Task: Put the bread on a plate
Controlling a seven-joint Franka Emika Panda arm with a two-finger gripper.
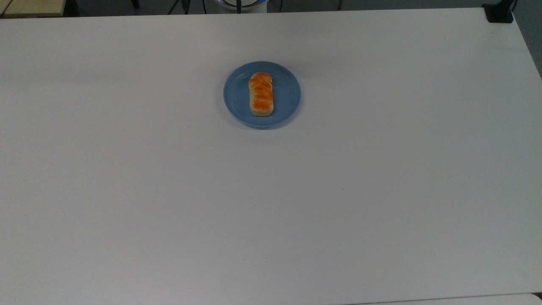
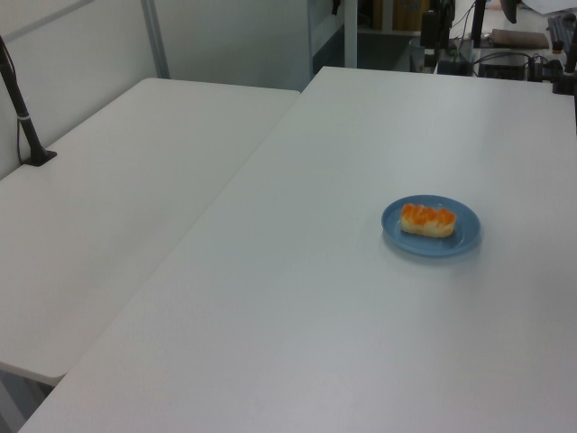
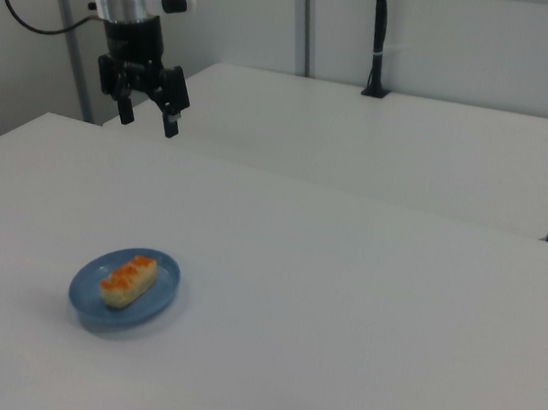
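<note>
The bread (image 1: 261, 93) is a small oblong loaf with a glossy orange-brown top and pale sides. It lies flat in the middle of the round blue plate (image 1: 285, 101); both also show as the bread (image 2: 427, 219) on the plate (image 2: 467, 239) and as the bread (image 3: 128, 280) on the plate (image 3: 160, 296). In the right view my gripper (image 3: 149, 119) hangs high above the table, well clear of the plate, toward the right view's upper left. Its fingers are spread apart and hold nothing.
The plate stands on a wide white table (image 1: 271, 203). A second white table (image 2: 117, 198) adjoins it, with a black clamped pole (image 2: 22, 117) at its edge. A dark clamp (image 1: 499, 12) sits at the top view's far right corner.
</note>
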